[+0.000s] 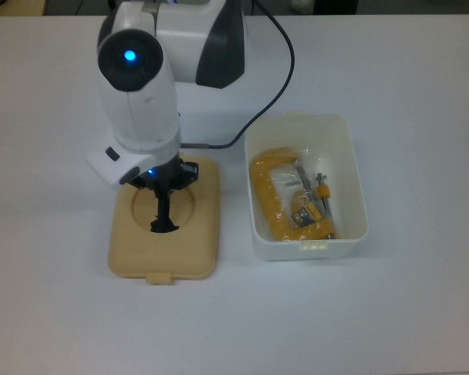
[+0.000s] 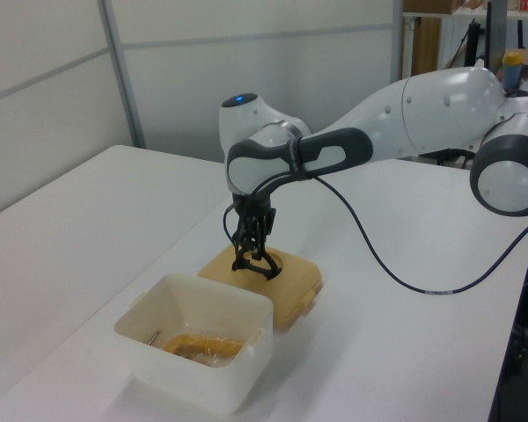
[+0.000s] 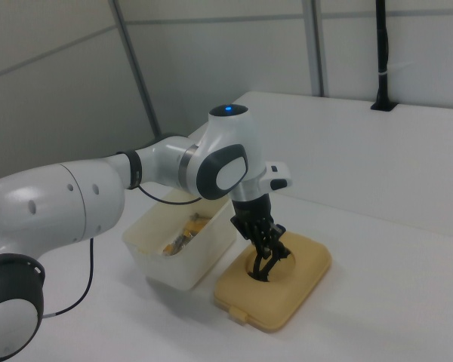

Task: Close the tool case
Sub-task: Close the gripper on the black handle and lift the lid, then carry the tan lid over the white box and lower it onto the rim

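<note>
Pincer point(image 2: 251, 249) clamped on black handle point(image 1: 163, 217), fingertips hidden, tan lid point(image 1: 166, 233) tilted

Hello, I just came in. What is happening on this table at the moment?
A white robot arm has its gripper down on the black handle of a tan lid, and the fingers look closed on the handle. The lid is beside the white tub, on the top view's left, not on it. The tub is open, with a yellow clamp in a plastic bag inside. So the case is not yet closed.

Open tub point(image 1: 306, 187), tan lid point(image 1: 165, 230) beside
</note>
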Tool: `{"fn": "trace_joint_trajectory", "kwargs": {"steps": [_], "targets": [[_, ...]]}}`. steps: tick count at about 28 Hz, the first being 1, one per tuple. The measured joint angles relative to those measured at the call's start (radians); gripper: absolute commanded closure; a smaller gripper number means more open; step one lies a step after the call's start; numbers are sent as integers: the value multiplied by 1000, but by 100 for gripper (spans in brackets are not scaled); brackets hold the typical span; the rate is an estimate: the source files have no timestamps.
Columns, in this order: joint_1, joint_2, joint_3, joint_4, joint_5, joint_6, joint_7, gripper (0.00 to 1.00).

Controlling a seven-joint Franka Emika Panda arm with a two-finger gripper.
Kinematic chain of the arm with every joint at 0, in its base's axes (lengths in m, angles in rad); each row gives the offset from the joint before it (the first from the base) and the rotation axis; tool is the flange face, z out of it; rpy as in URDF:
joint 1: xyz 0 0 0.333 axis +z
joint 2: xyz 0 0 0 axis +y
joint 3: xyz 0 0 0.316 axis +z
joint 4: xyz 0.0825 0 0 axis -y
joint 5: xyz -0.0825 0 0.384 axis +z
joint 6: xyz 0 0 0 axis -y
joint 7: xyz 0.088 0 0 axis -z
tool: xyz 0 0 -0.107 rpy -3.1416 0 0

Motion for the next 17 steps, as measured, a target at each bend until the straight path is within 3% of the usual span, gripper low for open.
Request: {"fn": "trace_joint_trajectory", "kwargs": {"steps": [17], "targets": [[-26, -144, 8, 27, 0, -179, 0, 100]]}}
